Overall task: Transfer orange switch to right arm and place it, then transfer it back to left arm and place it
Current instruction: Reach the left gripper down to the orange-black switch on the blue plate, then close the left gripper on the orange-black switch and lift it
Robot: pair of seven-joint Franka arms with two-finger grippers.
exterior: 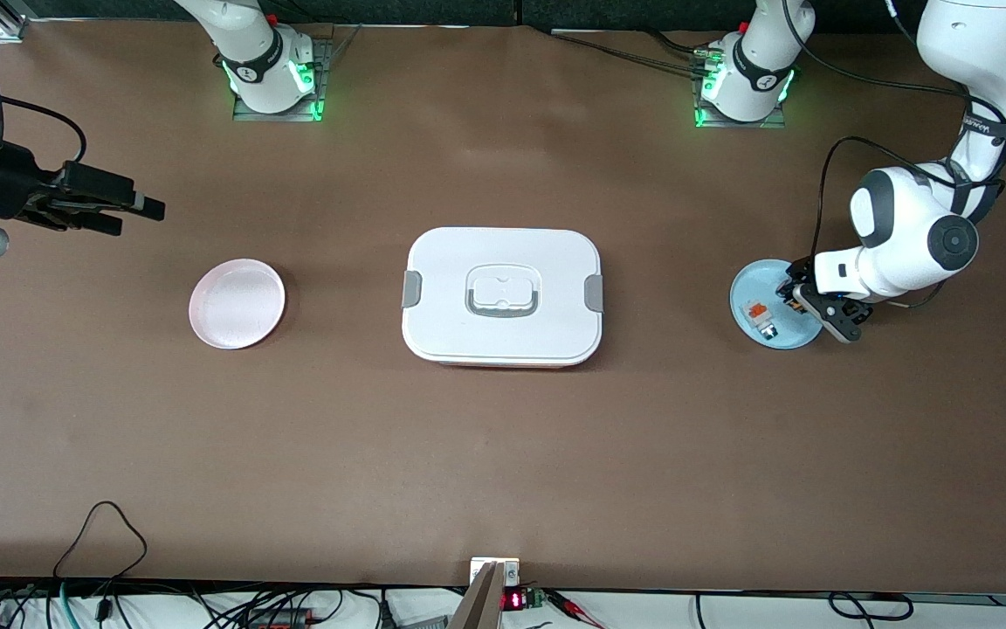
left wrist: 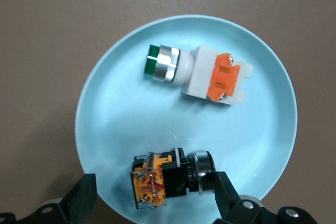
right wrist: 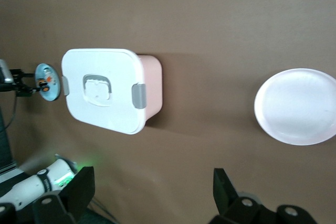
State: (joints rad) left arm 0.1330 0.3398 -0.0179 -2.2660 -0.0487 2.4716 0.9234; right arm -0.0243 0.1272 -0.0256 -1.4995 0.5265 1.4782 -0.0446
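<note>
Bench (exterior: 503,454) covered in brown; a bare stretch is seen along the lower part of the front view.

Blue plate (exterior: 752,297) at mid right of the frame, toward the left arm's end. Two components are seen on it: the orange switch (left wrist: 170,174), lying on its side, and a white-and-grey switch (left wrist: 197,72) with a green cap, apart from it.

Left gripper (exterior: 817,310) is held low over the blue plate, fingers (left wrist: 223,192) spread wide either side of the orange switch, nothing gripped.

White box (exterior: 503,295) at frame centre, lid on.

Pink plate (exterior: 237,303) at mid left.

Right gripper (exterior: 132,214) is seen at upper left, over the bench, fingers (right wrist: 223,187) wide apart, nothing held; the arm is moving.
</note>
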